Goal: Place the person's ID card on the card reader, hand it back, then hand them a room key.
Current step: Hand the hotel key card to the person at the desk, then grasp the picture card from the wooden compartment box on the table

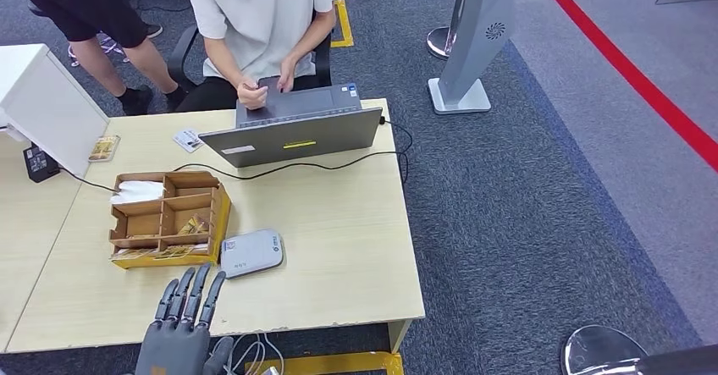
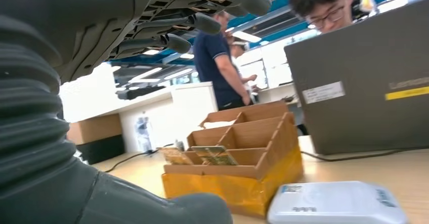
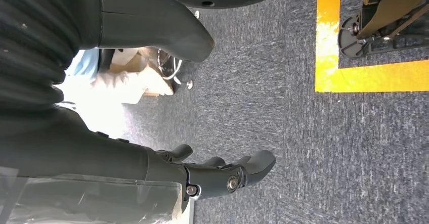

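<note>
A small ID card (image 1: pixel 188 140) lies on the table's far side, in front of the seated person in a white shirt (image 1: pixel 258 19). The white card reader (image 1: pixel 251 253) (image 2: pixel 336 204) sits near the table's front edge, beside a cardboard box (image 1: pixel 169 218) (image 2: pixel 238 153) with yellow tape. Room key cards (image 1: pixel 193 224) (image 2: pixel 212 155) lie in the box's compartments. My left hand (image 1: pixel 182 324) (image 2: pixel 152 21) hovers at the front edge, just short of the reader, fingers spread and holding nothing. My right hand (image 3: pixel 167 168) hangs over the carpet, fingers loosely extended and empty.
A grey laptop (image 1: pixel 296 125) (image 2: pixel 364 82) stands at the far edge with a black cable (image 1: pixel 339 165) trailing across the table. Another card (image 1: pixel 103 147) lies far left by a white case (image 1: pixel 46 104). A second person (image 1: pixel 93 11) stands behind. A floor stand (image 1: pixel 474 45) is to the right.
</note>
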